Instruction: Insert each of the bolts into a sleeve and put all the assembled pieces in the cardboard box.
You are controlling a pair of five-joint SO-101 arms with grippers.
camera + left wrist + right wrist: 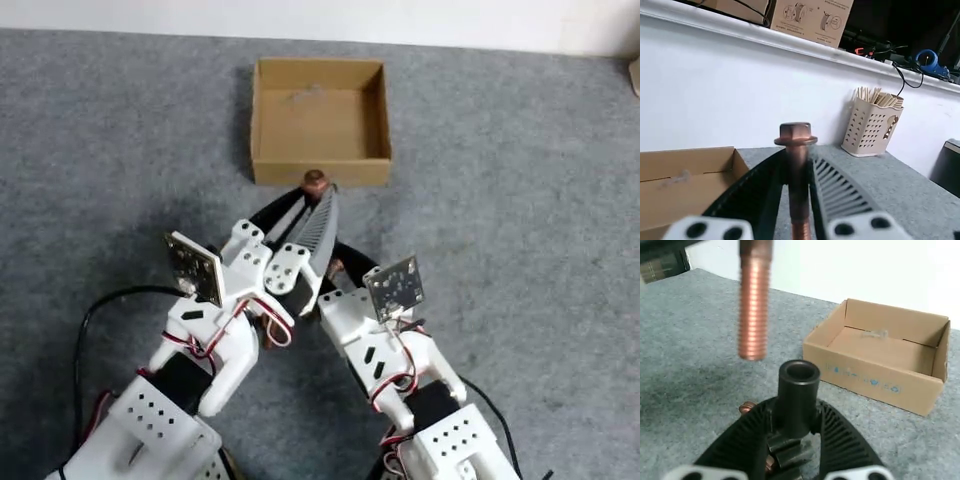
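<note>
Your left fingers (757, 192) were closed on the bolt (797, 185), held upright just above the sleeve (798, 390) clamped in your right fingers (747, 437). Insertion was not yet made. I judged the cardboard box (875, 377) awaited every assembled piece.

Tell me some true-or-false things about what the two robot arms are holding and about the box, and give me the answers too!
1. The left end effector grips a copper bolt. True.
2. The copper bolt is already pushed into the black sleeve. False: its threaded end hangs outside the sleeve and does not touch it.
3. The right end effector holds the black sleeve with its open end up. True.
4. The cardboard box has finished pieces in it. False: no bolt or sleeve lies inside.
5. The bolt's head points down. False: the head is on top and the threads are below.
</note>
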